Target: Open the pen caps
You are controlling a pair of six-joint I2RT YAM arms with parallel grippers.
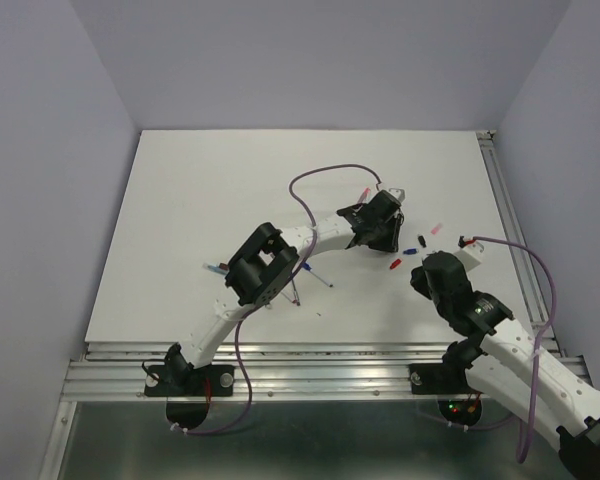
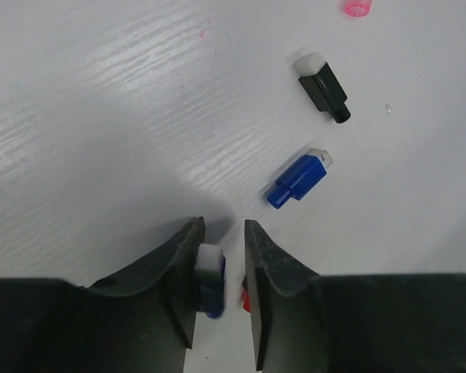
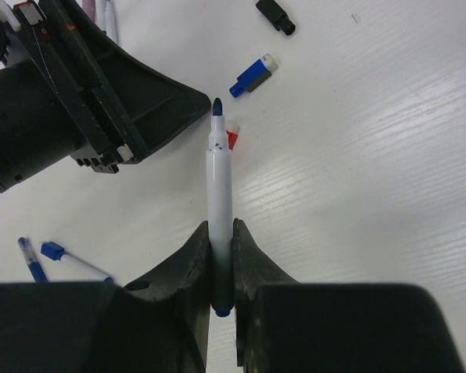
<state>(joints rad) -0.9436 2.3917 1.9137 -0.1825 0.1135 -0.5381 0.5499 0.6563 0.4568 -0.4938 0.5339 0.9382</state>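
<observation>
Left gripper (image 2: 224, 229): out over the right half of the white surface (image 1: 200, 200), jaws released, a clear gap between the tips.
In those jaws: blue cap with a white end (image 2: 210, 284), up against the inner face of one finger, daylight between it and the other finger, so not pinched.
Right gripper (image 3: 220, 229): just near and right of the left one, jaws clenched on a white pen barrel (image 3: 219, 186).
Pen tip: bare, dark blue, pointing straight at the left gripper.
Loose caps: red cap (image 3: 233, 138), second blue cap (image 2: 297, 180), black cap (image 2: 324, 87), pink cap (image 2: 358, 7), strung in a diagonal on the surface from near-left to far-right, all apart from one another, between the two grippers.
Red cap: just behind the held barrel in the right wrist view, close by the tip.
Left side: thin pen (image 3: 81, 266) lying flat beside the left arm's elbow, fitted blue cap (image 3: 53, 249) on its end.
</observation>
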